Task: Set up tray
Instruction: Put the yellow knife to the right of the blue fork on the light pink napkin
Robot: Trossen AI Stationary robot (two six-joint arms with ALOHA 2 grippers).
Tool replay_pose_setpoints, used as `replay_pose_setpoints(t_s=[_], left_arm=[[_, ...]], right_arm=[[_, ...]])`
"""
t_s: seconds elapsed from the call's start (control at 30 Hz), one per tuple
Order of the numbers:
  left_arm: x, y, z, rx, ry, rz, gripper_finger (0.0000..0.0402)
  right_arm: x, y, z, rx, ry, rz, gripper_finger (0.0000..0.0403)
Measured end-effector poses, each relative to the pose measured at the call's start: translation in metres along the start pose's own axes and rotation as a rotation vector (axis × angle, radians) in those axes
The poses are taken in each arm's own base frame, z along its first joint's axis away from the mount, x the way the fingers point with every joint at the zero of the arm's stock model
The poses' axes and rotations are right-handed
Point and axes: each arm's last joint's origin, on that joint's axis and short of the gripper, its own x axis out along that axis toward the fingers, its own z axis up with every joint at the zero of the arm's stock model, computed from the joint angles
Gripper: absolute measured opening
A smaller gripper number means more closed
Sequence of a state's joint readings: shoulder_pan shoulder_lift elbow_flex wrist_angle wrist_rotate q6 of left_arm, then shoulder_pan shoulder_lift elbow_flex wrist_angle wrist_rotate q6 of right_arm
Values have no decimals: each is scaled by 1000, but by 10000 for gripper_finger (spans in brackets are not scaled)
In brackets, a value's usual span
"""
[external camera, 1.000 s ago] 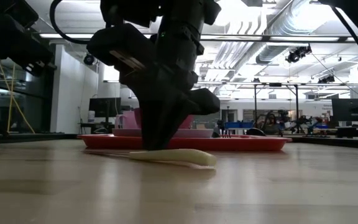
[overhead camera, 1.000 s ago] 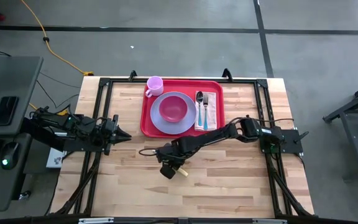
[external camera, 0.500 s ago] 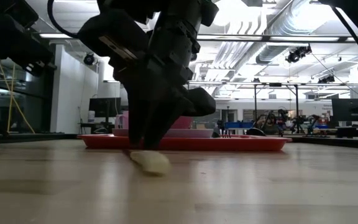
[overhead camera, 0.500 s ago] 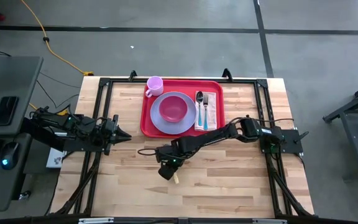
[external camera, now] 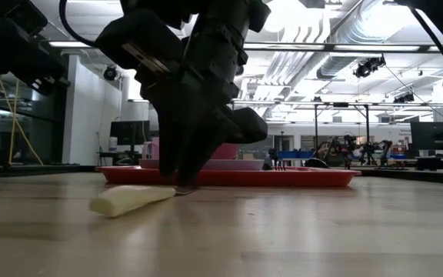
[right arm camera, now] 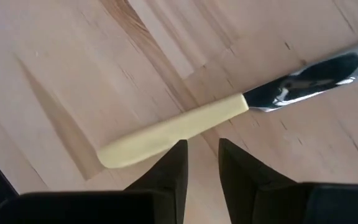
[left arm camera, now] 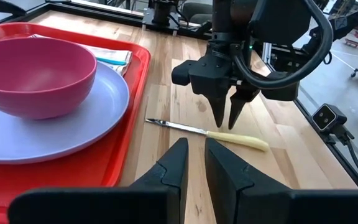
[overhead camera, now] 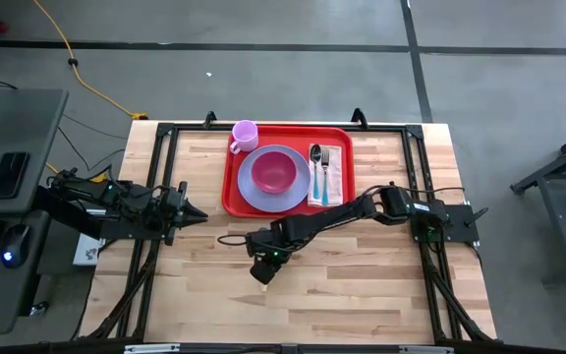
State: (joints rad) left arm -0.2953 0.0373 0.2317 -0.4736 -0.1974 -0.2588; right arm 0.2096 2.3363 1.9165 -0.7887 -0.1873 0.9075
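- The red tray (overhead camera: 288, 167) lies flat near the far edge of the wooden worktop (overhead camera: 362, 285), about in the middle from side to side.
- On the tray sits a round lavender plate (overhead camera: 275, 187) with a pink bowl (overhead camera: 274, 171) on top of it.
- A pink cup (overhead camera: 245, 135) stands at the tray's far left corner, just beside the plate.
- To the right of the plate lies a white napkin (overhead camera: 326, 177) with a spoon (overhead camera: 315, 167) and a fork (overhead camera: 326, 165) on it.
- A knife (left arm camera: 211, 131) with a pale yellow handle lies flat on the worktop, off the tray and near its front edge.
- The right end effector (left arm camera: 225, 120) points straight down just over the knife, close to where the blade meets the handle.
- Its 2 fingers (right arm camera: 166, 167) stand a little apart with a thin gap between them, and they pinch nothing.
- The knife is not lifted; it rests on the wood.
- The left end effector (overhead camera: 193, 213) waits well above the left side of the worktop, pointing toward the middle of the worktop.
- Its 2 fingers (left arm camera: 173, 168) also stand a little apart and hold nothing.
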Motion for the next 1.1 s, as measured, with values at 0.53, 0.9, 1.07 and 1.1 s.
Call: replay_pose_setpoints(t_s=[0.53, 0.9, 1.07, 1.1], left_arm=[[0, 0, 0, 0, 0, 0, 85], [0, 0, 0, 0, 0, 0, 85], [0, 0, 0, 0, -1, 0, 85], [0, 0, 0, 0, -1, 0, 85]], right_arm=[[-7, 16, 10, -68, -116, 151, 67], [-8, 13, 14, -153, -97, 174, 67], [-3, 11, 14, -159, -81, 168, 67], [-1, 11, 14, -164, -79, 167, 67]])
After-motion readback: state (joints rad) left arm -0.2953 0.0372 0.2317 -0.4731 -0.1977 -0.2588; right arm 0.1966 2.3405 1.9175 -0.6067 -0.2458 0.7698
